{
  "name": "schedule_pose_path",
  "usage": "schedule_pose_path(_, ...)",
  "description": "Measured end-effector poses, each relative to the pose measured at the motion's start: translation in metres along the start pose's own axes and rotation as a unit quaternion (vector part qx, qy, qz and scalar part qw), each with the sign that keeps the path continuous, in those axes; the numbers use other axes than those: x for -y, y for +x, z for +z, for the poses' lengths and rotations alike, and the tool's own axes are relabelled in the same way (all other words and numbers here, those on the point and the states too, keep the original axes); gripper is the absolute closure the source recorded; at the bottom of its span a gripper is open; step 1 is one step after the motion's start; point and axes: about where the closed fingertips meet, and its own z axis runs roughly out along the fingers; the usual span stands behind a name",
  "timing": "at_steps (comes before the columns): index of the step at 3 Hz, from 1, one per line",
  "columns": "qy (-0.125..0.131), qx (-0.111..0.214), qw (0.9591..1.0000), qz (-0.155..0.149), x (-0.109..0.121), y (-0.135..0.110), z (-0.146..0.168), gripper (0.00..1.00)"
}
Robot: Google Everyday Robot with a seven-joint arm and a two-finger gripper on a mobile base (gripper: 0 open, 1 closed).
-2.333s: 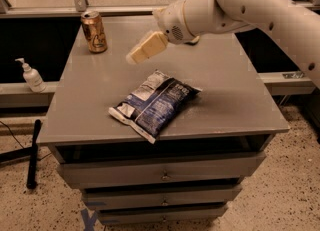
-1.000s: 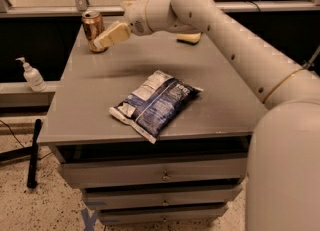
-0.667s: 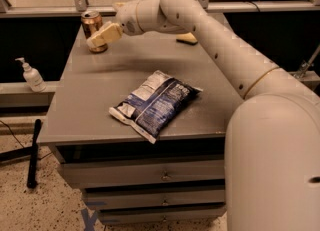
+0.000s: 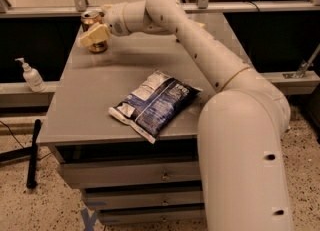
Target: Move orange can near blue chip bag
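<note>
The orange can (image 4: 92,19) stands upright at the far left of the grey table (image 4: 100,90), its silver top showing. My gripper (image 4: 95,34) is at the can, its cream fingers (image 4: 93,35) across the can's front, covering most of its side. The blue chip bag (image 4: 155,103) lies flat near the table's front edge, well apart from the can, toward me and to the right. My white arm reaches in from the lower right across the table's back.
A white pump bottle (image 4: 32,76) stands on a ledge left of the table. A black handle (image 4: 33,152) leans by the floor at left. A railing runs behind the table. Drawers (image 4: 135,175) sit under the tabletop.
My gripper has moved left from above the table's middle to the can and now covers its front. The can and the bag have not moved.
</note>
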Motion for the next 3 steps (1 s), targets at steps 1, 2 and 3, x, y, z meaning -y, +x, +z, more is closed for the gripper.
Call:
schedule_pose_path(1,-0.003,0.010,0.9999,0.004,0.0007,-0.0001,0.0104,0.16)
schedule_pose_path(2,-0.004,0.016,0.9998,0.009,-0.0009,-0.0016,0.0135,0.39)
schedule_pose_path(3,-0.004,0.022,0.9997,0.012,-0.0035,-0.0040,0.0106,0.61)
